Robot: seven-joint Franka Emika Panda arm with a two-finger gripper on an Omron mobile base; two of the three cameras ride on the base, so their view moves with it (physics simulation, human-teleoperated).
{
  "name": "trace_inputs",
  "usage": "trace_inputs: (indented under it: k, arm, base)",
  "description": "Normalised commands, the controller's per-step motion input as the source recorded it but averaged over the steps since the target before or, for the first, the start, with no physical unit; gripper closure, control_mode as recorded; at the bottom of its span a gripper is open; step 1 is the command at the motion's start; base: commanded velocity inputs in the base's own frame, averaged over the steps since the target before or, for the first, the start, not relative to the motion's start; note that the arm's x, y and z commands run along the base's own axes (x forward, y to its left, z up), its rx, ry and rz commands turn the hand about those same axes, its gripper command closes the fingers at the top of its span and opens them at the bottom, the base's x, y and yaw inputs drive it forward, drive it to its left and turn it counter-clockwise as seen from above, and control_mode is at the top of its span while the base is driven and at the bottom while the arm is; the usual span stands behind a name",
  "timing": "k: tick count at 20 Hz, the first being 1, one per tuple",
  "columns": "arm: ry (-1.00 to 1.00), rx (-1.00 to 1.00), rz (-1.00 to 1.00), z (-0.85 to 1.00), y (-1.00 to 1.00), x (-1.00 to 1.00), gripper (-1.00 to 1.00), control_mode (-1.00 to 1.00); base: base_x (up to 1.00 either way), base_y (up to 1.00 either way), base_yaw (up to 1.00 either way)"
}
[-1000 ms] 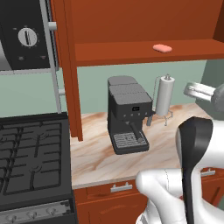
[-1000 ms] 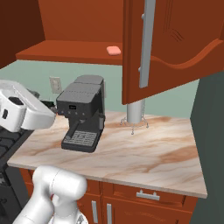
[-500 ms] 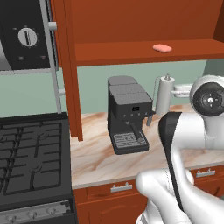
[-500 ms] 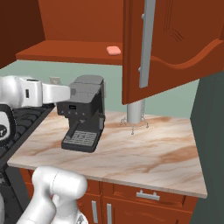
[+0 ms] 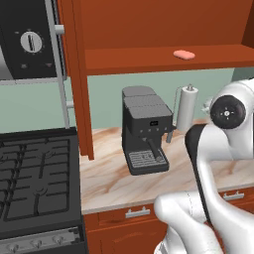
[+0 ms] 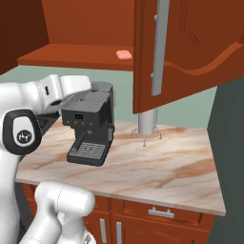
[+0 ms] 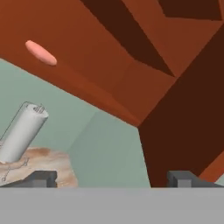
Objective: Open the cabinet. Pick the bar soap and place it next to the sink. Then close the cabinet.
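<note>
- The cabinet [image 5: 163,30] is the biggest thing here; it hangs on the wall above the counter and it stands open, so the inside and the lower board are visible. In the right base view its right door [image 6: 190,52] is swung out toward the camera, with the long silver bar handle [image 6: 159,45] running down its face.
- The stove [image 5: 34,183] is at the left of the left base view, dark, with black grates on the top.
- The marble counter [image 6: 176,167] goes from the stove to the right, with drawers with silver pulls under it.
- The white arm [image 5: 218,149] rises in front of the counter; in the right base view its forearm reaches across, near the top of the coffee machine.
- The coffee machine [image 5: 145,129] is dark grey and stands upright on the counter, under the cabinet.
- The paper-towel roll [image 5: 187,108] stands upright just beside the coffee machine, on its right in the left base view.
- The gripper [image 7: 113,178] shows in the hand view as two dark tips set far apart, with nothing between them; it is wide and empty, in front of the cabinet, at about the height of its lower board.
- The bar soap [image 5: 184,54] is small, pink and flat; it lies on the lower board inside the cabinet, near the front edge, above the paper-towel roll.
</note>
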Motion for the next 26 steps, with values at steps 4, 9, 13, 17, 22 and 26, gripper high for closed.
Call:
trace_inputs:
  k: [4, 9, 13, 17, 22, 26]
  arm:
    - [0.32, -0.23, -0.12, 0.15, -0.11, 0.00, -1.00, -1.00]
    - [0.35, -0.22, -0.17, 0.01, -0.05, 0.08, -1.00, -1.00]
    - [0.22, -0.23, -0.23, 0.00, -0.12, 0.18, -1.00, -1.00]
    - [0.08, -0.21, -0.22, 0.00, -0.19, 0.33, -1.00, -1.00]
    - [0.00, -0.11, -0.15, 0.00, -0.15, 0.25, -1.00, -1.00]
    - [0.00, -0.05, -0.14, 0.00, -0.14, 0.17, -1.00, -1.00]
  base:
    - [0.00, 0.00, 0.00]
    - [0.00, 0.00, 0.00]
    - [0.00, 0.00, 0.00]
    - [0.00, 0.00, 0.00]
    - [0.00, 0.00, 0.00]
    - [0.00, 0.00, 0.00]
